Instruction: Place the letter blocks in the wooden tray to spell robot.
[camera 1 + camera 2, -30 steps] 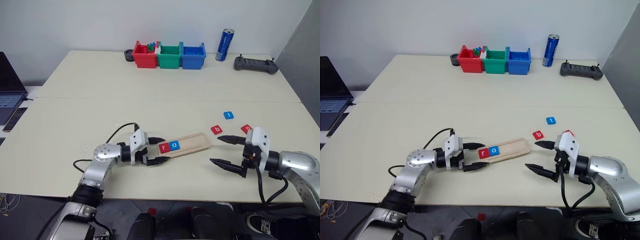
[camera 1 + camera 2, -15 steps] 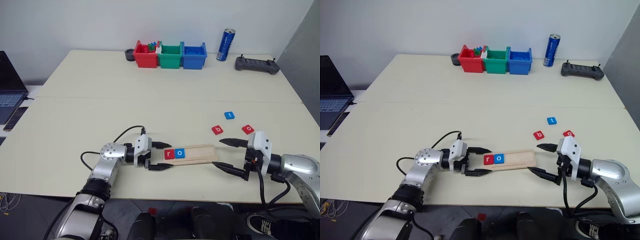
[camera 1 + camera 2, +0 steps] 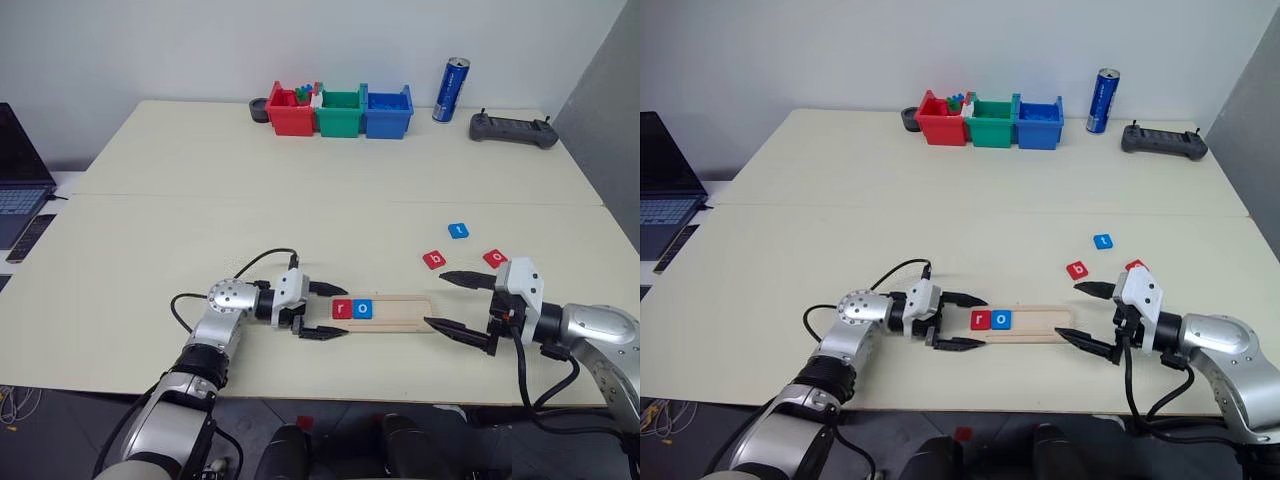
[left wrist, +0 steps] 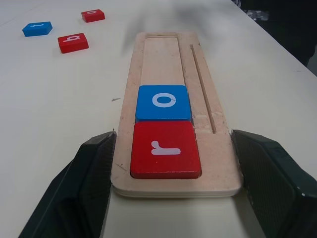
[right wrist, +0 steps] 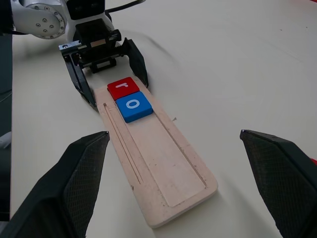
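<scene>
Leftmost, the left gripper (image 3: 322, 311) is clamped on the near end of the tray (image 3: 400, 311), one black finger (image 4: 91, 168) against each long edge, as the left wrist view shows. Between those jaws, at the very end of the tray, sits the red r (image 4: 165, 149); just past it, touching it, sits the blue o (image 4: 163, 102). Beyond the o the tray's recess is bare, with a thin groove running along one side. The tray lies flat on the table (image 3: 300, 210), its length running across from the left gripper toward the right one.

Further right, the right gripper (image 3: 448, 303) hangs with its jaws spread wide and nothing between them. The free end of the tray lies just in front of those jaws; in the head views the lower fingertip comes right beside the tray's end, though whether it touches cannot be told.

Three blocks lie loose on the table, outside both sets of jaws: the red b (image 3: 434, 260) a little past the right gripper's upper finger, the blue t (image 3: 458, 231) farther off beyond it, and the red o (image 3: 494, 258) just behind that upper finger, close by the gripper's white body.
</scene>
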Robot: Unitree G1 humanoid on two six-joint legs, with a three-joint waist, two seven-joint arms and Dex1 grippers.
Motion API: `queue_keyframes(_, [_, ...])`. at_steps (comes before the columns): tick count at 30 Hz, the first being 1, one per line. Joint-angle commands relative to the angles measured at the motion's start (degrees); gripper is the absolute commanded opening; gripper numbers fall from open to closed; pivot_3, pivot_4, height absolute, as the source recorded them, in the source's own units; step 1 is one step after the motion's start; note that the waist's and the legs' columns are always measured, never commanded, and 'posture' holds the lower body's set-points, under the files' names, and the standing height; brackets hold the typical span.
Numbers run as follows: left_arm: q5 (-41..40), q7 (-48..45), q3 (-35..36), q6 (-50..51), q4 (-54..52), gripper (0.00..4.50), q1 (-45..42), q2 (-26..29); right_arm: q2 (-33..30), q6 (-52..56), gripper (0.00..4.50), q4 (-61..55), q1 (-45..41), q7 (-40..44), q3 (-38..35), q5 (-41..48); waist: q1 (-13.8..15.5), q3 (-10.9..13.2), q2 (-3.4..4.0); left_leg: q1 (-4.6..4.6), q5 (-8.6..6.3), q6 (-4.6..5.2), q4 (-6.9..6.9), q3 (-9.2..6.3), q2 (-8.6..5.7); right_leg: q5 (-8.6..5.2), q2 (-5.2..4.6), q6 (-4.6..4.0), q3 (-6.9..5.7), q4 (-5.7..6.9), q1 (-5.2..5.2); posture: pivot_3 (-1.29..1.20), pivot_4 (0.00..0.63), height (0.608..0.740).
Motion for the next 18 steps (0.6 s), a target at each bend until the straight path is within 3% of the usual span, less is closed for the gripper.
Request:
queue_keyframes(1, [1.0, 0.1, -0.3, -1.3, 1.4, 3.36, -0.5, -0.4, -0.1, 0.2, 4.5, -1.5, -0.8, -0.3, -1.2, 0.8, 0.0, 0.0, 0.0, 0.0, 0.0, 0.0, 0.0, 0.0, 0.0, 0.0, 0.0, 0.0, 0.0, 0.0, 0.0, 0.0, 0.15, 0.74])
queue_keyframes(2, [1.0, 0.1, -0.3, -1.4, 1.6, 3.36, -0.6, -0.5, -0.1, 0.3, 4.5, -1.5, -0.9, -0.4, -1.1, 0.8, 0.0, 0.0, 0.01, 0.0, 0.0, 0.0, 0.01, 0.0, 0.0, 0.0, 0.0, 0.0, 0.0, 0.01, 0.01, 0.0, 0.15, 0.74])
queue_keyframes(4, [1.1, 0.1, -0.2, -1.5, 1.9, 4.1, -0.7, -0.6, 0.0, 0.4, 4.5, -1.5, -1.0, -0.5, -1.0, 0.8, 0.0, 0.0, 0.01, 0.0, 0.0, 0.0, 0.02, 0.0, 0.0, 0.0, 0.0, 0.0, 0.0, 0.02, 0.01, 0.0, 0.15, 0.74])
queue_keyframes(6, [1.1, 0.0, -0.1, -1.6, 2.0, 4.47, -0.8, -0.6, 0.0, 0.5, 4.5, -1.6, -1.0, -0.6, -1.0, 0.8, 0.0, 0.0, 0.01, 0.0, 0.0, 0.0, 0.03, 0.0, -0.01, 0.0, 0.0, 0.0, 0.0, 0.02, 0.01, 0.0, 0.15, 0.74])
queue_keyframes(13, [-0.9, -1.0, 0.8, 1.4, -2.6, 4.47, -0.5, 0.4, 0.4, 1.0, 4.5, -2.3, -0.4, -1.7, -1.3, 1.0, 0.0, 0.0, 0.0, 0.0, 0.0, 0.0, 0.05, -0.01, 0.0, 0.0, 0.0, 0.0, 0.0, 0.04, 0.01, 0.0, 0.15, 0.74])
queue_keyframes(18, [-4.5, -1.4, 2.3, 7.8, -13.5, 4.47, 2.4, 4.3, 1.0, 3.0, 4.5, -3.0, 0.4, -6.4, -2.4, 0.2, -0.1, 0.0, -0.01, -0.01, 0.0, 0.0, 0.02, -0.03, 0.03, 0.0, 0.01, 0.0, -0.01, 0.03, -0.01, 0.0, 0.15, 0.74])
